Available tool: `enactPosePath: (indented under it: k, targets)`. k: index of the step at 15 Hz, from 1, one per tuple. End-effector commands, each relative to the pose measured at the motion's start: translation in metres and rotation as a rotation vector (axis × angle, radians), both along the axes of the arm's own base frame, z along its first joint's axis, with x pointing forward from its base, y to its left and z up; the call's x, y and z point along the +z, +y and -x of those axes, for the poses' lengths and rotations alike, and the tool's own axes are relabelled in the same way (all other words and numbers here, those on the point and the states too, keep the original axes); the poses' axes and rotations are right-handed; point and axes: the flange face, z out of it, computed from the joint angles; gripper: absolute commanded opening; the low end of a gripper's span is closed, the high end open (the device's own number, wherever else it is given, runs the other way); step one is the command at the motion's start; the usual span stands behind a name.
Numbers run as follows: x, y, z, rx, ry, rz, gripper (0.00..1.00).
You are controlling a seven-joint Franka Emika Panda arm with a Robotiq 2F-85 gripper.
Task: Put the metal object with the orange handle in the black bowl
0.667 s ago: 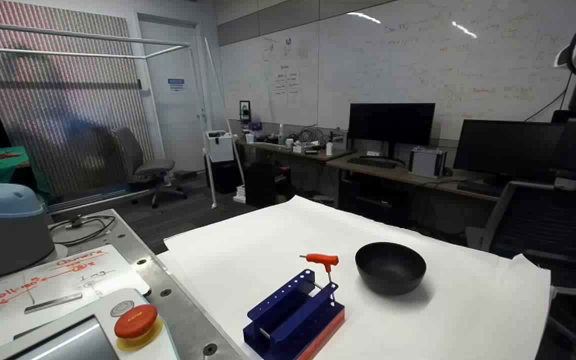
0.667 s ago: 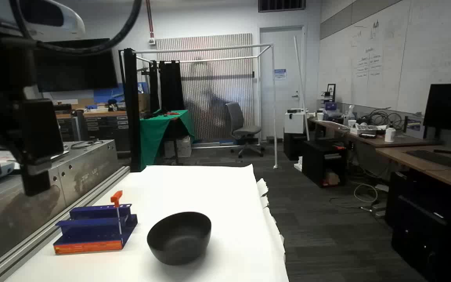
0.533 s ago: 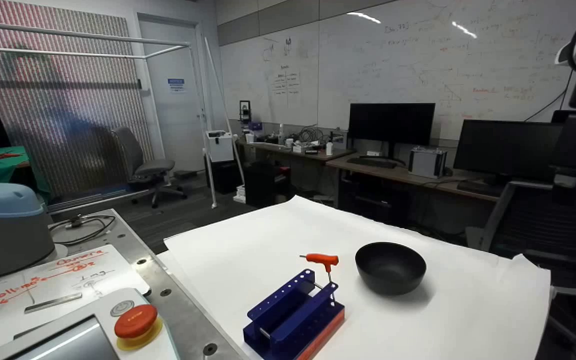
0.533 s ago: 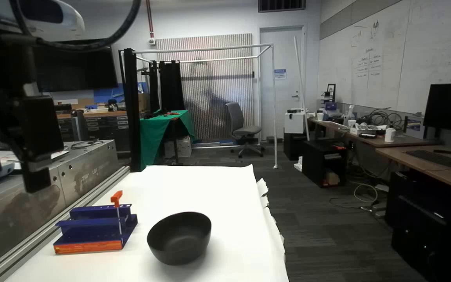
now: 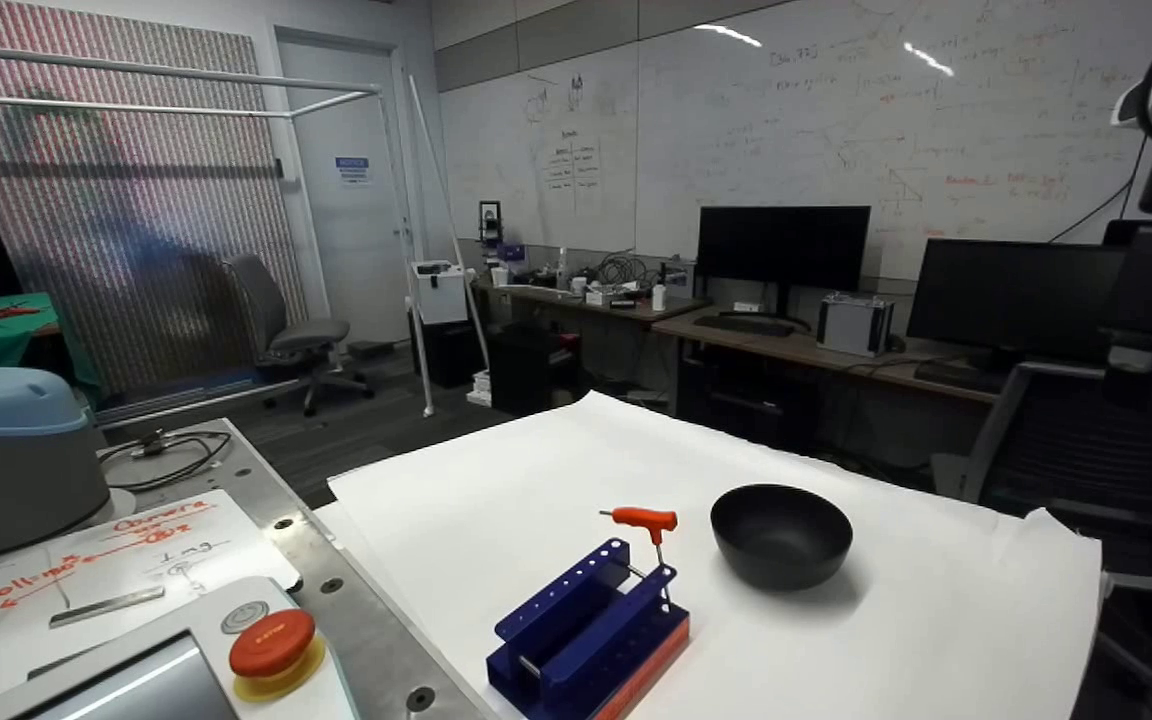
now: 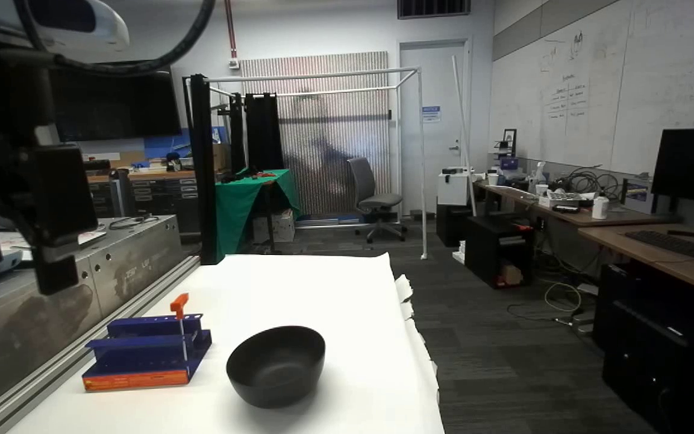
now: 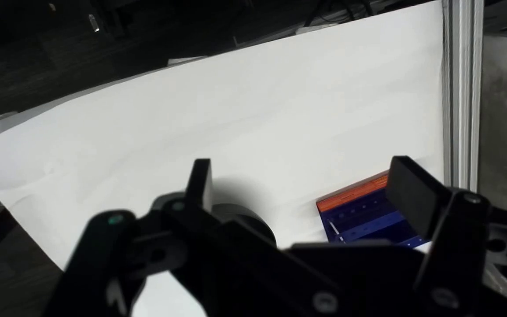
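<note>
The metal tool stands upright in the near-bowl end of the blue rack. Its orange handle (image 5: 644, 519) is on top, also in an exterior view (image 6: 179, 306). In the wrist view only its thin shaft (image 7: 336, 231) shows; the handle is hidden behind my gripper. The black bowl (image 5: 781, 537) sits beside the rack, also in an exterior view (image 6: 276, 366). In the wrist view the bowl (image 7: 253, 222) is mostly covered by my gripper. My gripper (image 7: 304, 176) is open and empty, high above the table. In an exterior view my gripper (image 6: 18, 259) hangs at the left edge.
The blue rack (image 5: 586, 640) with an orange-red front strip stands on the white paper-covered table (image 5: 536, 470), near the metal bench (image 6: 136, 265). It shows also in the wrist view (image 7: 363, 215). A red emergency stop button (image 5: 272, 643) is on the bench side.
My gripper has stayed at the same height. The tool, rack and bowl have not moved.
</note>
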Motion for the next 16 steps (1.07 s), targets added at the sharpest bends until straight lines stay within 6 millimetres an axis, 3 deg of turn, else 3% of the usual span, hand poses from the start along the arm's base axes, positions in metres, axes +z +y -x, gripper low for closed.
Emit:
enactPosePath:
  k: [1,5,10,12,16]
  targets:
    - [0.003,0.004,-0.006,-0.014,-0.014,0.003,1.00]
    - [-0.007,0.056,-0.066,-0.003,-0.099,0.059,1.00]
    - [-0.039,0.115,-0.145,0.091,-0.234,0.120,1.00]
    - [-0.053,0.128,-0.178,0.106,-0.270,0.164,1.00]
    - [-0.076,0.131,-0.234,0.108,-0.266,0.275,1.00]
